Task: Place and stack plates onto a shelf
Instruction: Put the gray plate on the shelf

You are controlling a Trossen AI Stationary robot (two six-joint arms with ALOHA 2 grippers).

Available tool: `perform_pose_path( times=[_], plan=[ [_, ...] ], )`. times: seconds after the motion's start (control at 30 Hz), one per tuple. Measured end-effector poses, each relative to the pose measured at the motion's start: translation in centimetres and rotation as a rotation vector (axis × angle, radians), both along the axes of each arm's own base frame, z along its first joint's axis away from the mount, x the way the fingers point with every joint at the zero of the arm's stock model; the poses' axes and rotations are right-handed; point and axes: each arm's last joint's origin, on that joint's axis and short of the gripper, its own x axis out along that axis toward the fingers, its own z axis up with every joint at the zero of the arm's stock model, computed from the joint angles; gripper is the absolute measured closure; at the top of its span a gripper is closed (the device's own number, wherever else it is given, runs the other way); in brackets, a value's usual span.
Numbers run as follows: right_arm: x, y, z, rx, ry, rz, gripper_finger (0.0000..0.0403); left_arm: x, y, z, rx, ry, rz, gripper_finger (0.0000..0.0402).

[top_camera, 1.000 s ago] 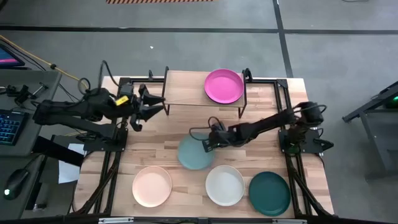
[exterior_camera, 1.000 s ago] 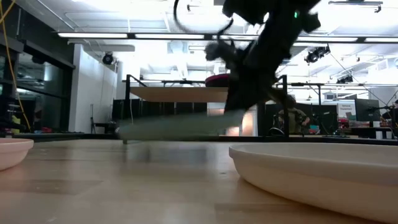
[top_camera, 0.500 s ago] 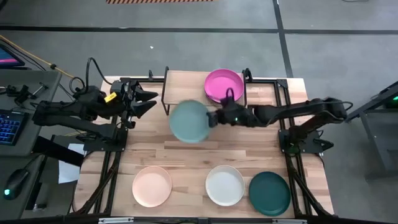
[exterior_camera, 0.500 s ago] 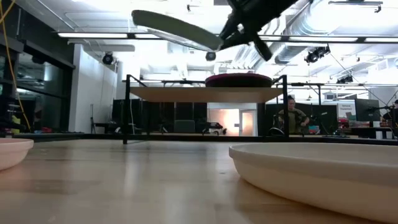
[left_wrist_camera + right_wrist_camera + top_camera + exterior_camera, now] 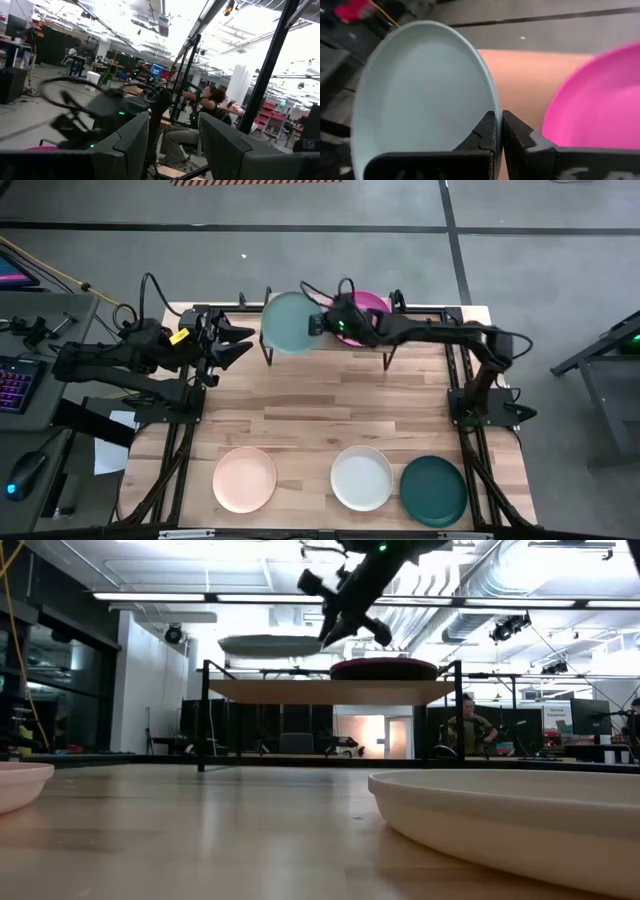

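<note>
Light blue-teal plate (image 5: pixel 288 323) is what's in play here. From the high view it hangs over the left half of the shelf (image 5: pixel 300 340), carried by the right gripper (image 5: pixel 322 323), whose jaws pinch its rim on the side nearest the magenta plate (image 5: pixel 372 308). That one already sits on the shelf's right half. The left gripper (image 5: pixel 240 343) waits just off the shelf's left end. Peach plate (image 5: pixel 244 478), white plate (image 5: pixel 362 477) and dark teal plate (image 5: pixel 433 489) are all down at the near edge of the counter (image 5: pixel 300 410), well apart from the action.

Low view: the blue-teal plate floats roughly level, clearly above the shelf board, not touching it yet.

Left wrist view: that arm's jaws are spread, nothing between them, with a seated person in the room behind.

Right wrist view: jaws pressed together on the plate's lip, magenta rim just beside.

My take on doing it well: lower it straight and flat onto the bare left half, keep it clear of the magenta rim, and only let go once the bottom is fully seated, otherwise it could tip off the edge.
</note>
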Motion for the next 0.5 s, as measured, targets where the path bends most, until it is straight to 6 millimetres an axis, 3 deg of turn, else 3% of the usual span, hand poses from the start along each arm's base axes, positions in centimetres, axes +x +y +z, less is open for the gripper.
perform_pose_path(
  times=[0.23,0.5],
  plan=[
    [1.6,-2.6,-0.4,0.031,0.113,0.035,0.0403,0.0,0.0,0.0,0.000,0.000,0.000,0.0241],
    [0.8,-3.8,-1.0,0.064,0.160,0.019,0.0403,0.0,0.0,0.0,0.000,0.000,0.000,0.0241]
  ],
)
